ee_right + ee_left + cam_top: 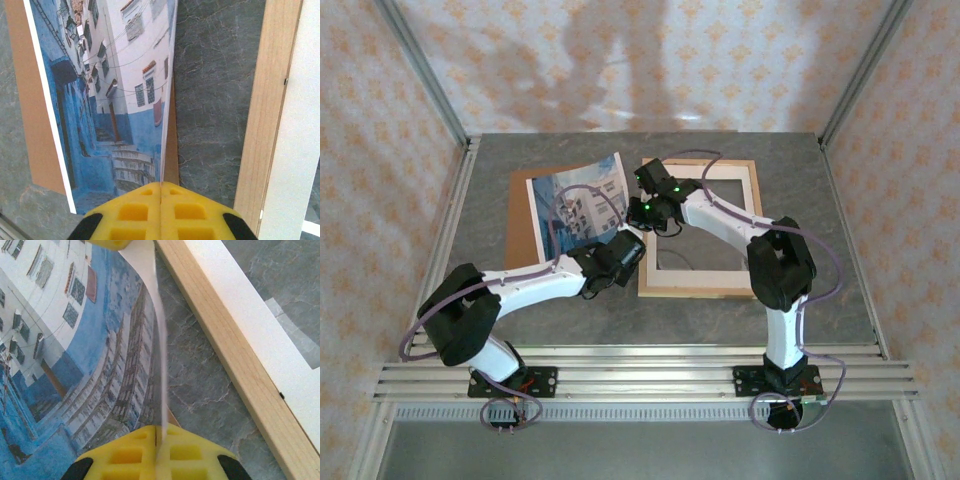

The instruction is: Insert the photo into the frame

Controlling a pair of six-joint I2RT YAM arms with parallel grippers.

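Left wrist view, nearest first: what did it show?
— The yellow left fingers (125, 455), pressed together on the right-hand edge of the photo (90, 365), which bowed upward. Just beyond lay bare worktop (200, 390), then the frame (235, 355), its pale wood rail holding a white mat (260, 325).
— And the right wrist view?
— The right fingers (135, 212), likewise closed on that same edge, further along. The sheet's far side rested on a brown backing board (30, 100), left of the frame.
— What could have gone wrong?
— Probably a crease or tear, if the two grips pulled apart or rose unevenly on such thin paper. The trailing edge might also have dragged and snagged on the frame's rail, and the mat inside looked likely to get in the way.
— How were the arms posed in the top view?
— The left arm (535, 280) stretched low and forward, angling right to the photo's near corner. The right arm (720, 220) rose to a bent elbow by the frame's near right corner, then reached left across it to the photo's right-hand edge.
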